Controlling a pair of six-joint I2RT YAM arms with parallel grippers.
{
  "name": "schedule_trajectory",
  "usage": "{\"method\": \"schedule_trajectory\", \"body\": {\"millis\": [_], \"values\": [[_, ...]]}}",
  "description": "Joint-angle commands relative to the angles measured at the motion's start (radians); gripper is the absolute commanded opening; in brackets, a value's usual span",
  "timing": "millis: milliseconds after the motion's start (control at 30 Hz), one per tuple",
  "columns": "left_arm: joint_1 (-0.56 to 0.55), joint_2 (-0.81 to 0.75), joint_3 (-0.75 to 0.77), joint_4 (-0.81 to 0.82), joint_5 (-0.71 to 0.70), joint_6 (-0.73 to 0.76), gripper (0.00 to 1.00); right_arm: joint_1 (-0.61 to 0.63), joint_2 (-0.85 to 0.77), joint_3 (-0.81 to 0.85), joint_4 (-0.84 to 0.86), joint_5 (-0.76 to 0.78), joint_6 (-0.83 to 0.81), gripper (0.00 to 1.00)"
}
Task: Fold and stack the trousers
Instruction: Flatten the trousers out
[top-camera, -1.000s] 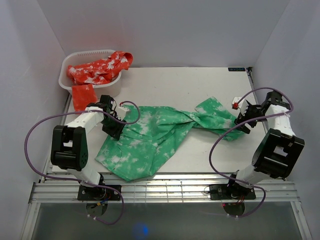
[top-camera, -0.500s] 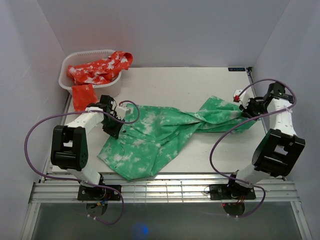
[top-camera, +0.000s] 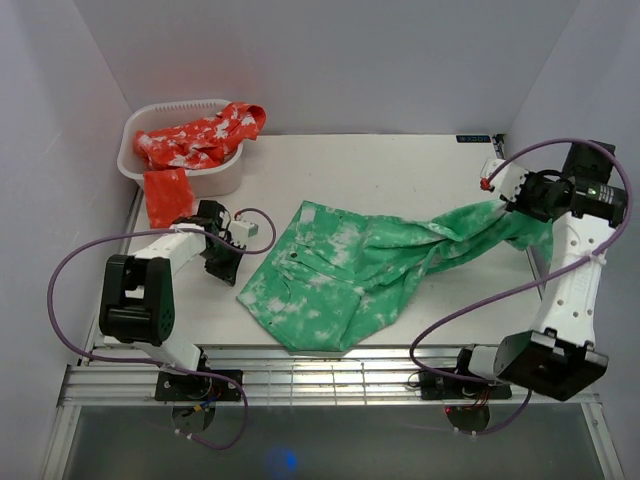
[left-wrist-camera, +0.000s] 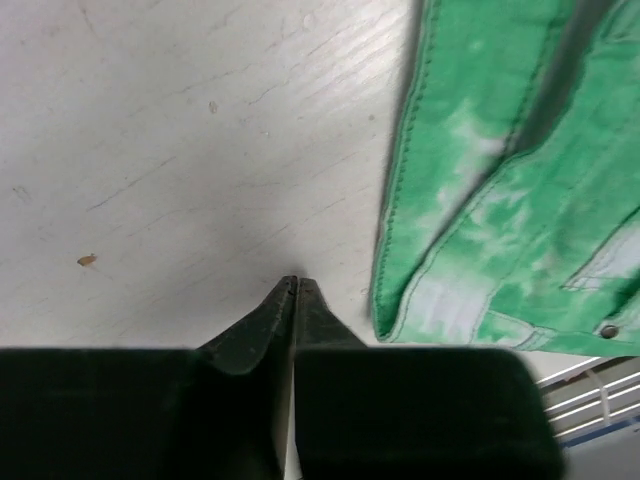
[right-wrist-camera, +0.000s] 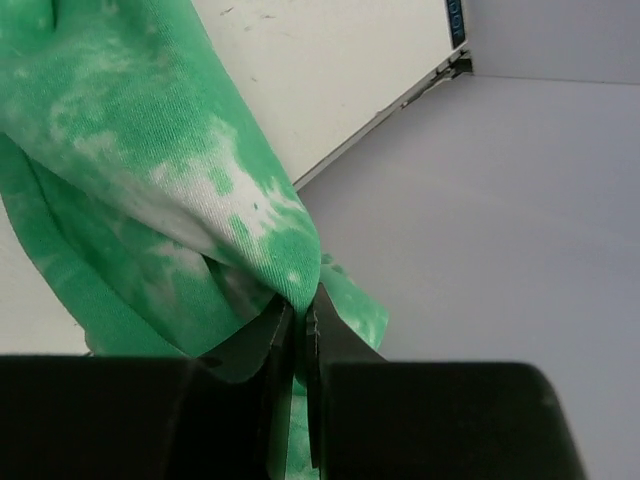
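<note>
Here, at the far left, a white basket (top-camera: 133, 165) is holding a red garment (top-camera: 200, 138) that is spilling over its front wall. Just right of it, the left gripper (top-camera: 226, 268) is resting low on the table (top-camera: 380, 165) with its jaws pressed together on nothing, the tips lying just beside the stitched edge of the trousers (top-camera: 340, 275) without touching the cloth (the left wrist view is showing bare tabletop between them).

The green trousers are lying waistband-down across the middle of the table, the seat spread fairly flat and the legs twisting into one rope as they are rising toward the right wall. There the right gripper (top-camera: 508, 200) is pinching a fold of the leg fabric between closed fingers and holding it above the table's right edge.

The risk is looking twofold. With nothing pinning the waistband, any further pull from the right is likely to be dragging the whole garment sideways instead of straightening it. And the grip is taking only a thin fold, so the cloth could be slipping free, dropping the twisted legs over the edge.
</note>
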Motion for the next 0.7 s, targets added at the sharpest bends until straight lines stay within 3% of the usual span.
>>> {"method": "schedule_trajectory", "body": {"millis": [0,67,133,267,300,667], "values": [[0.008,-0.114,0.041,0.033,0.118,-0.037,0.20,0.068,0.170,-0.058,0.071,0.122,0.056,0.08],[0.005,-0.117,0.085,0.026,0.196,-0.072,0.38,0.088,0.251,-0.064,0.110,0.162,0.101,0.08],[0.003,-0.094,0.159,0.024,0.265,-0.095,0.44,0.107,0.375,-0.034,0.119,0.215,0.158,0.08],[-0.041,-0.027,0.257,0.099,0.266,-0.161,0.54,0.111,0.514,0.054,0.093,0.245,0.240,0.08],[-0.068,-0.007,0.277,0.140,0.258,-0.186,0.62,0.113,0.535,0.060,0.091,0.254,0.248,0.08],[-0.331,0.419,0.568,0.279,-0.087,-0.287,0.65,0.111,0.448,-0.047,0.104,0.279,0.244,0.08]]}}
